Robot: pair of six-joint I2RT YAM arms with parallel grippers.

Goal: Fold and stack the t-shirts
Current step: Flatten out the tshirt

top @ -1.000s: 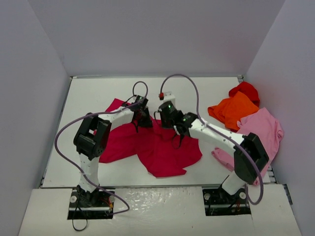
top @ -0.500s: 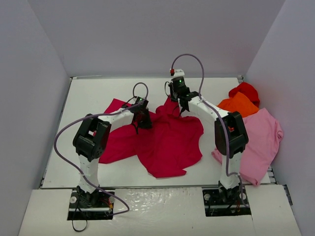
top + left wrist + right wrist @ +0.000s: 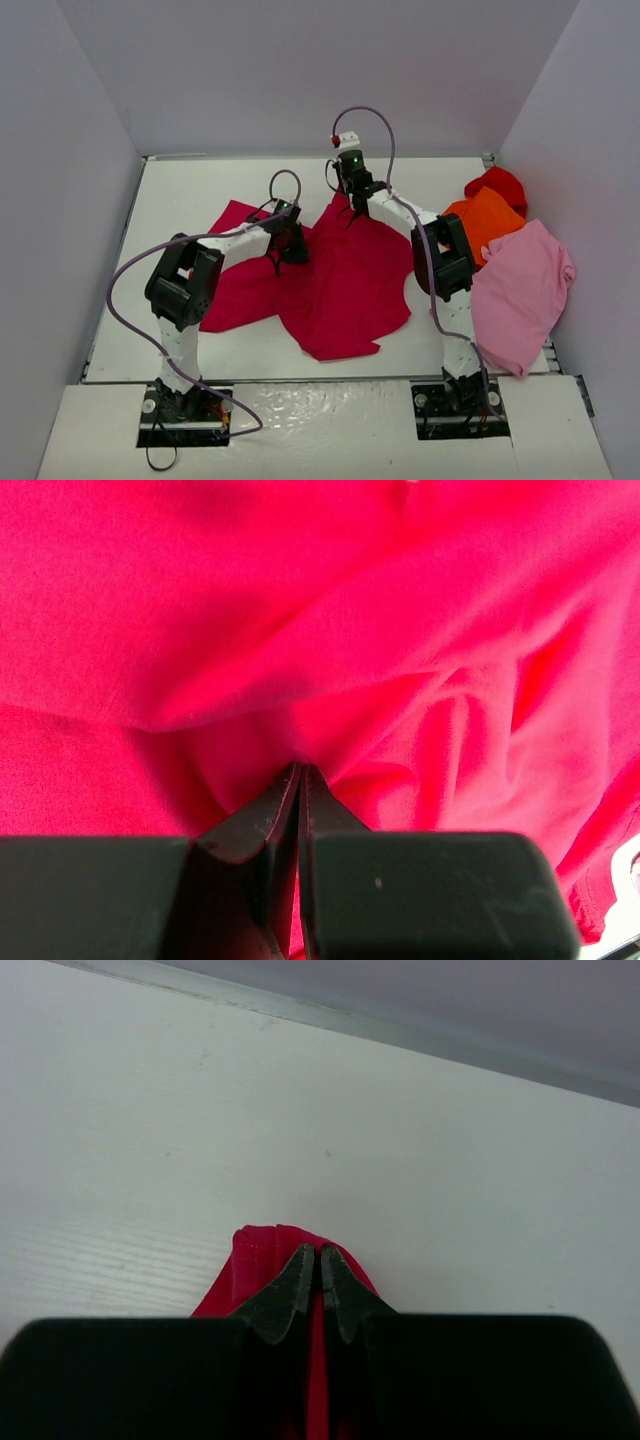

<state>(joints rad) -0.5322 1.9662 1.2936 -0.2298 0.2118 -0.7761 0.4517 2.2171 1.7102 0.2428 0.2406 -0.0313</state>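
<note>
The large crimson t-shirt point(image 3: 340, 285) lies spread and rumpled mid-table. My left gripper point(image 3: 290, 250) is shut on a fold of it near its middle; the cloth point(image 3: 380, 630) fills the left wrist view around the gripper point(image 3: 301, 770). My right gripper point(image 3: 347, 208) is shut on the shirt's far edge and holds it stretched toward the back; the pinched hem point(image 3: 258, 1260) shows at the gripper point(image 3: 320, 1253). The orange shirt point(image 3: 488, 217), the bright red shirt point(image 3: 498, 184) and the light pink shirt point(image 3: 520, 290) lie heaped at the right.
Grey walls close in the white table point(image 3: 200, 185) on three sides. The right arm point(image 3: 440, 255) reaches far across the table's middle. Purple cables loop over both arms.
My right gripper has swung from the shirt's middle toward the back, pulling the crimson cloth's edge out with it. The left gripper has stayed almost still on its fold.
</note>
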